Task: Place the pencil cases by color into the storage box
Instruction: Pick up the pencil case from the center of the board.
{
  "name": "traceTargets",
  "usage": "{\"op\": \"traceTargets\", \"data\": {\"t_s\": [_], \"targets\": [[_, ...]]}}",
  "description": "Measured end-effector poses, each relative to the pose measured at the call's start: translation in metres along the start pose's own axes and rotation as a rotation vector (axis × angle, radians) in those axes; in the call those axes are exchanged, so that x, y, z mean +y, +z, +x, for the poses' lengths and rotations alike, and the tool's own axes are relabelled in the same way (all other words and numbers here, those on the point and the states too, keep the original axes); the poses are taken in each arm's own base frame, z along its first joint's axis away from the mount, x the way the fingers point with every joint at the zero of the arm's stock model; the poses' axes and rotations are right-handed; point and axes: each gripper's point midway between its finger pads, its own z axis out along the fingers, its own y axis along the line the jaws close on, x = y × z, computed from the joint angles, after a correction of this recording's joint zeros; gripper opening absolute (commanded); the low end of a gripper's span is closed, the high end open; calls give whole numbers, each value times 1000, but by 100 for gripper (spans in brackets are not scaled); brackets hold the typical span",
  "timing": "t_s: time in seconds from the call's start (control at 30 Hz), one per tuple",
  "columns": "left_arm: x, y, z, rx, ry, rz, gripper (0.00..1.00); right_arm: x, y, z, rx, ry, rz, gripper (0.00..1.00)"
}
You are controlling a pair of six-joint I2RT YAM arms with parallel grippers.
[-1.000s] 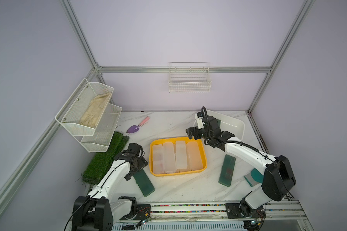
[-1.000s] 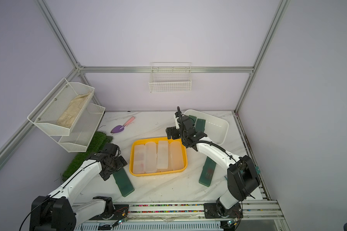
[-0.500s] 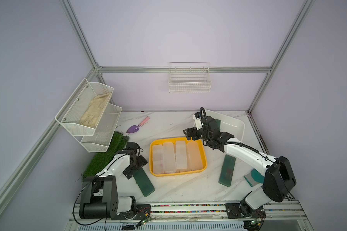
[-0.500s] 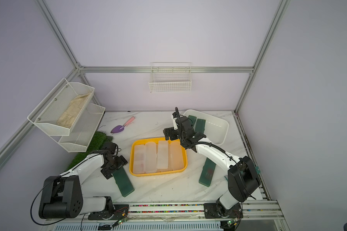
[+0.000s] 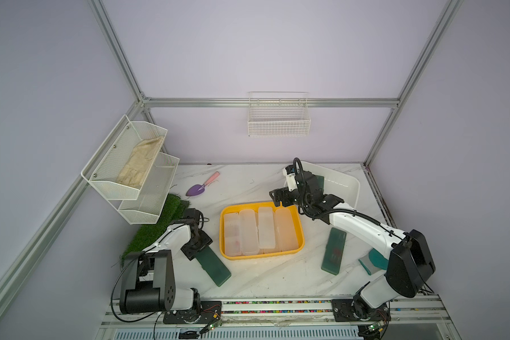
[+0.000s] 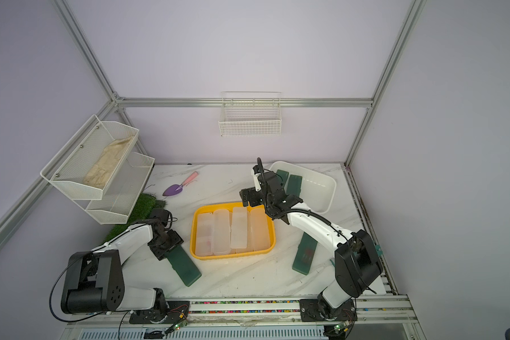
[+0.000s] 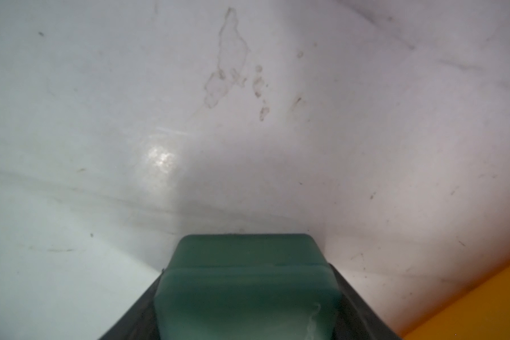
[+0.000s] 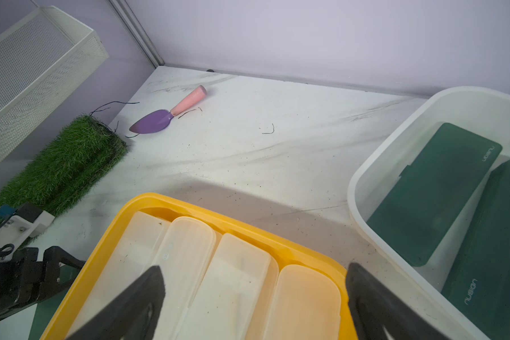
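White marble counter (image 5: 248, 182) bearing a yellow plastic tray (image 5: 259, 256) of four frosted white pencil cases (image 5: 249, 232) and a white plastic tub (image 6: 326, 188) of two dark green pencil cases (image 6: 294, 184); left pincer (image 5: 201, 252) pinches a third green case (image 5: 217, 269) lying on the counter, right pincer (image 8: 255, 269) spread above the tray.

We found the tabletop (image 8: 248, 153) a glossy, marble-look white surface with grey veins and scuffs, the yellow tray (image 8: 171, 203) smooth, faintly shiny plastic, and the frosted cases (image 8: 186, 253) cloudy, matt plastic. The dark green cases (image 8: 433, 191) looked like satin-matt plastic, the white bin (image 8: 409, 126) milky and glossy. The grass mat (image 8: 62, 164) was rough synthetic turf, the mesh shelf (image 8: 33, 59) white-coated metal, and the frame (image 5: 262, 102) bare silvery metal.
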Motion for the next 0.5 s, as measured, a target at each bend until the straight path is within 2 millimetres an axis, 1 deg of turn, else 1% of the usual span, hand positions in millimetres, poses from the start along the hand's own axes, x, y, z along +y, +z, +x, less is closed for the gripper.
{"op": "traceTargets", "data": {"t_s": [0.13,0.27,0.4,0.5], "targets": [[0,-1,-1,3,-3,1,53,0,2,-1,-3,-1,-1,97],[1,-5,-4,0,0,-5,52,0,3,-1,-4,-1,-1,97],[-5,-19,-13,-35,20,14,53,1,3,-2,-11,-1,-3,97],[-14,-32,-23,-66,46,39,53,1,3,-2,-10,-1,-3,97]]}}
